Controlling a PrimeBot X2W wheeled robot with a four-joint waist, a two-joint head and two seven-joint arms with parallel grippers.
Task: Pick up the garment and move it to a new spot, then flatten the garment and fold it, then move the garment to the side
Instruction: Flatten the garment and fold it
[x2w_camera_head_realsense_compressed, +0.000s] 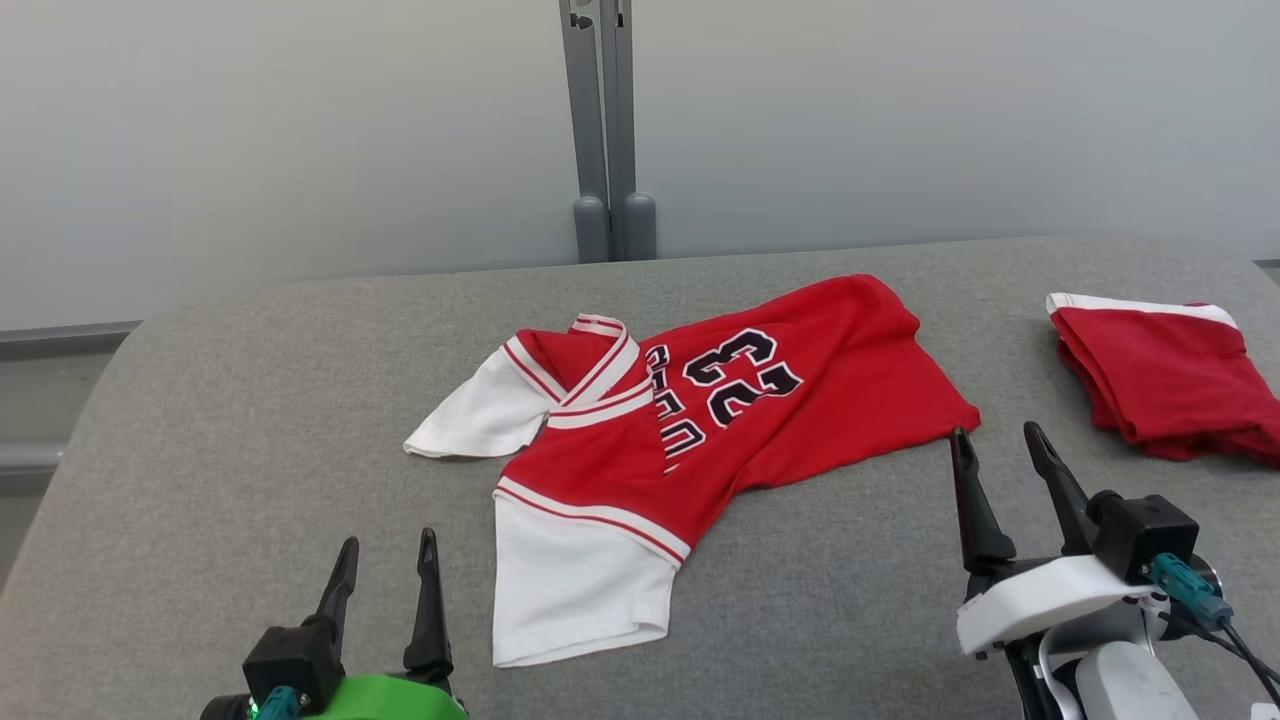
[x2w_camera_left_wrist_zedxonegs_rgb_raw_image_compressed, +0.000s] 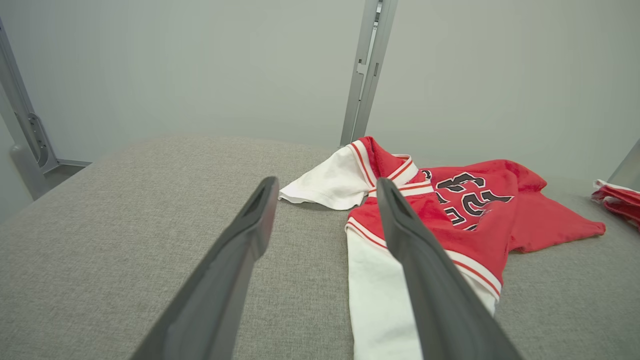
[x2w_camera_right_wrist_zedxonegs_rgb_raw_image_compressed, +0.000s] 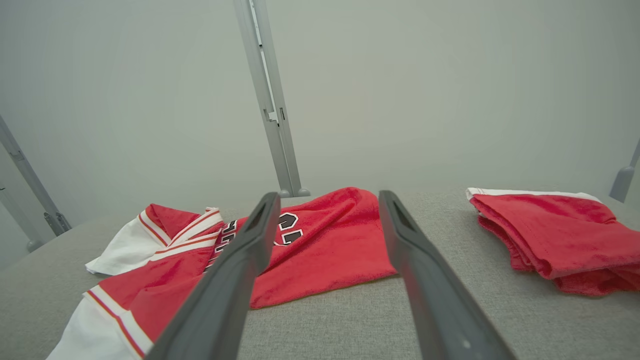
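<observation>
My left gripper (x2w_camera_head_realsense_compressed: 389, 537), right gripper (x2w_camera_head_realsense_compressed: 995, 430) agape, empty; head view: whole jersey (x2w_camera_head_realsense_compressed: 780, 430) at 12 o'clock; right wrist view: folded cloth (x2w_camera_right_wrist_zedxonegs_rgb_raw_image_compressed: 550, 235) layers.

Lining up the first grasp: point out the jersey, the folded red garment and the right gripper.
jersey (x2w_camera_head_realsense_compressed: 722, 470): head view, red body below the number.
folded red garment (x2w_camera_head_realsense_compressed: 1165, 375): head view, top red layer.
right gripper (x2w_camera_head_realsense_compressed: 995, 432): head view, midway between its fingertips.

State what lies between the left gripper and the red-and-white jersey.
In the head view, the stretch between the left gripper and the jersey is bare grey surface; nothing lies on it.
</observation>
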